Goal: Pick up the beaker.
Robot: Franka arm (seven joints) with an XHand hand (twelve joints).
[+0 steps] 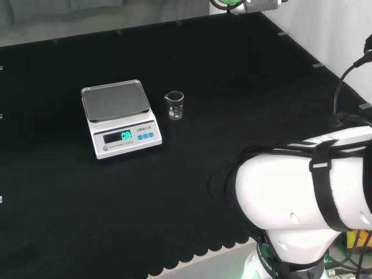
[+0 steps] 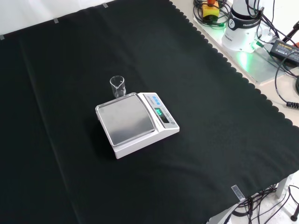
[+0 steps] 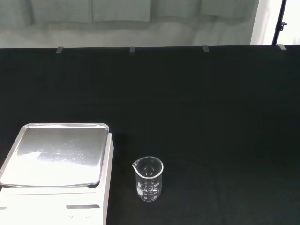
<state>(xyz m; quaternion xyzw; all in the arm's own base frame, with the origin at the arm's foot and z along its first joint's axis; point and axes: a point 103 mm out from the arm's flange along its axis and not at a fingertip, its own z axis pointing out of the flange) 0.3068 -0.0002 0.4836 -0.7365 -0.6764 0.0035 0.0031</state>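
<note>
Here the beaker [image 1: 174, 105] stands upright on the black cloth [image 1: 244, 87], its long axis vertical and its open mouth up. It is small and of clear glass, with printed marks on its wall, and looks empty. In the wrist view its pouring spout [image 3: 136, 162] points toward the scale [image 3: 56, 164] beside it.

In the head view the beaker is just to the right of the scale [image 1: 119, 118], level with the scale's steel pan [image 1: 114, 99] — near it, with a strip of cloth between them. In the front view the beaker [image 2: 117, 87] stands beyond the scale's far corner, so that the scale [image 2: 136, 122] lies nearer the camera, its lit display [image 2: 159, 112] to the right.

Nothing touches the beaker; it rests alone on the cloth. The arm's white links [image 1: 305, 186] stand at the head view's lower right, well apart from the beaker. As for the hand — whether its fingers are spread or curled, I cannot tell, nor whether it holds anything.
</note>
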